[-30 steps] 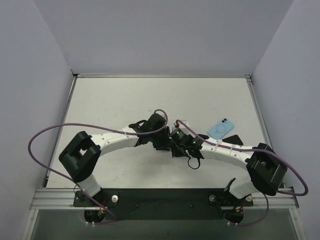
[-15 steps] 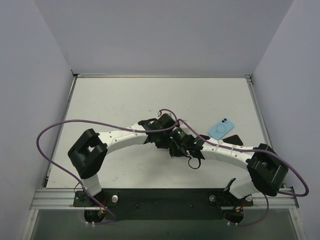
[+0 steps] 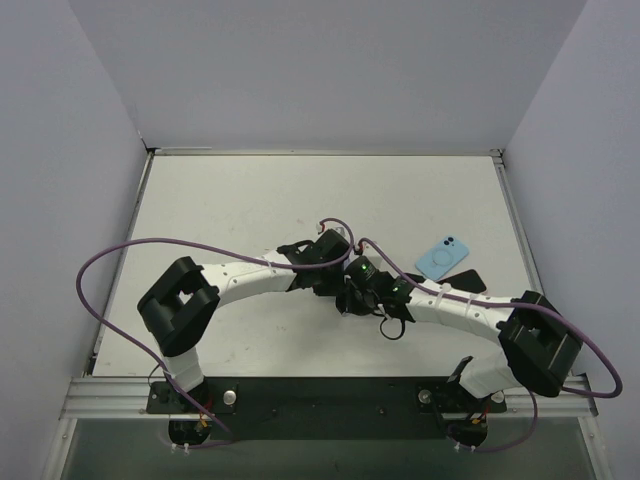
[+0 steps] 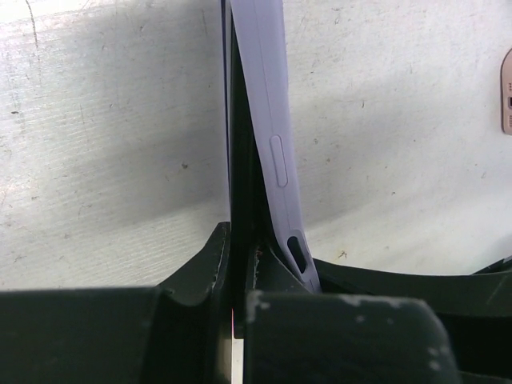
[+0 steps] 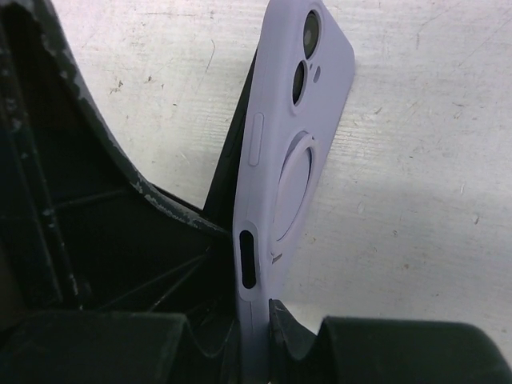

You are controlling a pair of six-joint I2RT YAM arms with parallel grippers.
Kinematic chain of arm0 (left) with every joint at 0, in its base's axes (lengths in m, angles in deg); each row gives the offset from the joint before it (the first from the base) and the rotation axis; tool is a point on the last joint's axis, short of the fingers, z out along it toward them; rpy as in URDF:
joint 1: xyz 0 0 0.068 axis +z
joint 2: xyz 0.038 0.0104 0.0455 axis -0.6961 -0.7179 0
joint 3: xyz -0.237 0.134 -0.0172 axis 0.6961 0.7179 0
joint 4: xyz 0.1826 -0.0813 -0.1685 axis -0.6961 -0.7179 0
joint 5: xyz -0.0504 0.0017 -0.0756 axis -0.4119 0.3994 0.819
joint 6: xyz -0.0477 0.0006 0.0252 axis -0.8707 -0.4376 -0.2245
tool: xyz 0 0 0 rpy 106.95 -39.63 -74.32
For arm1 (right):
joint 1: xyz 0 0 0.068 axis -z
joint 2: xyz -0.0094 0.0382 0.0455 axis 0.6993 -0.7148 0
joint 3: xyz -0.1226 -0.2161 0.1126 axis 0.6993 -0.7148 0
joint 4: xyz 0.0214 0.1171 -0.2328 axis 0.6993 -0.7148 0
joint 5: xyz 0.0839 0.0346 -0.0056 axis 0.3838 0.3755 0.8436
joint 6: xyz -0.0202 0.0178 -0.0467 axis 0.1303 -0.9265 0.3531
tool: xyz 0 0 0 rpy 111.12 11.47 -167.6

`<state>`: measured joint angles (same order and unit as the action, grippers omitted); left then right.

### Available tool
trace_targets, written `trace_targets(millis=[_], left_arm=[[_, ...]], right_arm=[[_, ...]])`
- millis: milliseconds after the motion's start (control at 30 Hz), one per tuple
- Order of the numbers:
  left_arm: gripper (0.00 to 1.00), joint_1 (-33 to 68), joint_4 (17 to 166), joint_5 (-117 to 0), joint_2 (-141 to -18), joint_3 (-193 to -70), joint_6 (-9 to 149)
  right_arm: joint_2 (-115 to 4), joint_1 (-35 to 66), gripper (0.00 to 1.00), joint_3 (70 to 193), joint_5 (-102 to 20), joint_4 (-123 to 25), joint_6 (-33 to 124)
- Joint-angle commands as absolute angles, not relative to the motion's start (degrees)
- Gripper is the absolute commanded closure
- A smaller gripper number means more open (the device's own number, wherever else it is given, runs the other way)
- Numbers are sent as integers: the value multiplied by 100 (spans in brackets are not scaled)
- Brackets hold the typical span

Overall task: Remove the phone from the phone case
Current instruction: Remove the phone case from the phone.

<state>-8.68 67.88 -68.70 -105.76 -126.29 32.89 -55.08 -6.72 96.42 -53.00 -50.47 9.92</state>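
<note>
Since phone and case must part, hold: left gripper (image 4: 238, 260) closed on the dark phone (image 4: 240, 176), right gripper (image 5: 256, 324) closed on the lilac phone case (image 5: 308, 120) (1 each).
Place: on edge at the table (image 3: 220, 210) centre; blue cover (image 3: 441, 258) at 3 o'clock of them.
Content: phone seems still partly in the case, a gap open near the fingers.

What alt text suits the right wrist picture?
A lavender phone case, seen almost edge-on, is clamped at its lower end in the right end effector, its camera holes and round ring showing. A dark slab, likely the phone, peels away on its left, over a scuffed white table.
</note>
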Motion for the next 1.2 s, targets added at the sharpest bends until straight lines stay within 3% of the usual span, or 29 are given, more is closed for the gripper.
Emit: trace_targets(millis=[0,700,1167], left_arm=[[100,-827,6761,-7382,-10878,-12525,3191],[100,210,6716,-6064,-9217,-12191,2734],[100,501,6628,-6486,-8513,-11646,2585]], right_arm=[[-5244,-687,100,9452,-4949,-5134,948],[-4910,-775,100,9363,-5802,-6145,1687],[-5322,-845,100,9680,-5978,-6374,1142]])
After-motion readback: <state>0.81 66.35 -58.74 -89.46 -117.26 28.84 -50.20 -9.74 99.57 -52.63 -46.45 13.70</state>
